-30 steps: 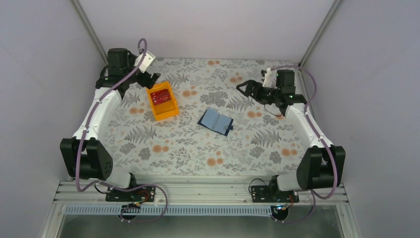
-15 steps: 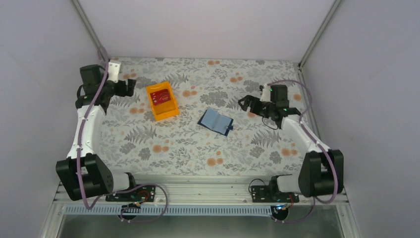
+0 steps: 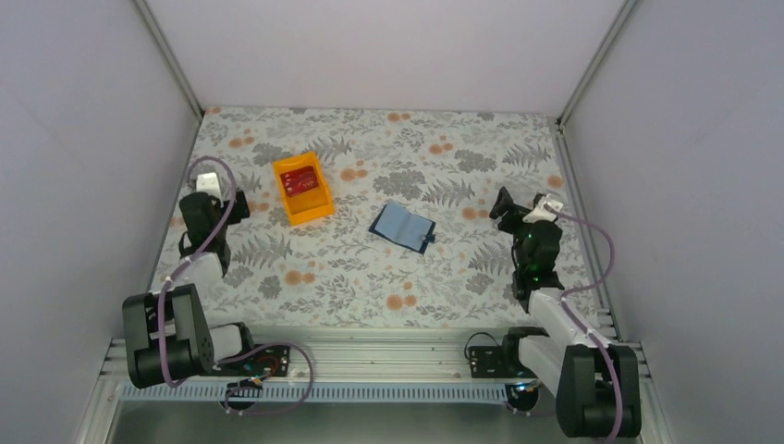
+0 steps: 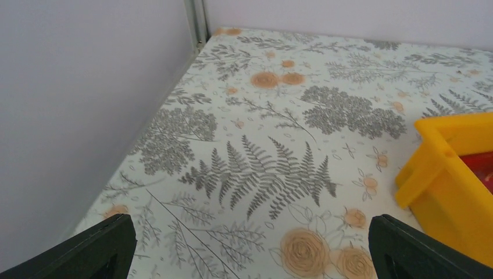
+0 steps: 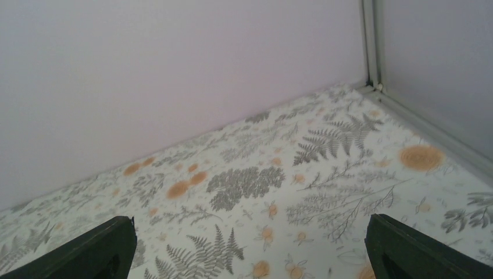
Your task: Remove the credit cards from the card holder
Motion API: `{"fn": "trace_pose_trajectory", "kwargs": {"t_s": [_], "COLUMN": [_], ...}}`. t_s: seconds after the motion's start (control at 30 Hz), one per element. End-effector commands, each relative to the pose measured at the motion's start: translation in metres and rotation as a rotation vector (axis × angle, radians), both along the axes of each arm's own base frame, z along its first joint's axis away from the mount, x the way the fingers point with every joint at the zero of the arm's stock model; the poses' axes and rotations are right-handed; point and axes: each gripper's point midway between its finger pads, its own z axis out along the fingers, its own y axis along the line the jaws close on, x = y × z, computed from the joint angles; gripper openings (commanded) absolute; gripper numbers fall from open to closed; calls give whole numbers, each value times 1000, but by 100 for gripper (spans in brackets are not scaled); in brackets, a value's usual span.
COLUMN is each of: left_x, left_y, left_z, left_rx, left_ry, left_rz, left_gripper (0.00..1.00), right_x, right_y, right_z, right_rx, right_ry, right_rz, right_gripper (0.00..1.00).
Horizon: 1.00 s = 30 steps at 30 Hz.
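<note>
The blue card holder [image 3: 403, 226] lies open and flat near the middle of the table, dark tab at its right edge. A red credit card [image 3: 298, 182] lies inside the orange tray [image 3: 316, 207]; in the left wrist view a red sliver of it [image 4: 481, 172] shows in the tray [image 4: 447, 192]. My left gripper [image 3: 228, 205] is above the table's left side, left of the tray, open and empty. My right gripper [image 3: 504, 205] is well above the table at the right side, right of the card holder, open and empty. Neither wrist view shows the card holder.
The floral table cover [image 3: 370, 268] fills the enclosure floor. White walls stand close on the left, back and right, with metal corner posts [image 3: 166, 55]. The arm bases sit on the rail [image 3: 370, 356] at the near edge.
Both arms have drawn back from the far part of the table toward their bases and folded down. The card holder and the tray have not moved.
</note>
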Motion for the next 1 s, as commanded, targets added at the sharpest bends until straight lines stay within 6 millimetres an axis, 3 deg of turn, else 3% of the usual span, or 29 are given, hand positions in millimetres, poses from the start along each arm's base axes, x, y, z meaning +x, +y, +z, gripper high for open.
{"fn": "trace_pose_trajectory", "kwargs": {"t_s": [0.0,0.13,0.3,0.4,0.53,0.63,0.73,0.97], "left_x": [7,7,14,17,2,10,15,15], "left_y": [-17,-44,-75,-76,-90,-87,-89,-89], "left_z": [42,30,17,0,0,-6,-5,-5], "left_rx": [53,56,97,100,142,131,133,135], "left_ry": [-281,-303,-318,-295,-352,-315,-310,-311], "left_rz": [-62,-134,-218,-212,-267,-252,-261,-262], "left_gripper": [100,100,100,100,100,100,100,100], "right_x": [-6,-1,-6,2,8,18,42,51], "right_y": [-15,-11,-8,0,0,3,8,14], "right_z": [32,5,-6,-3,-1,-15,-33,-35], "right_rx": [-109,-174,-213,-263,-315,-330,-336,-337], "right_ry": [-214,-146,-162,-172,-194,-176,-89,-77], "right_rz": [-81,-48,-26,24,31,58,105,176], "right_gripper": [100,100,100,100,100,100,100,100]}}
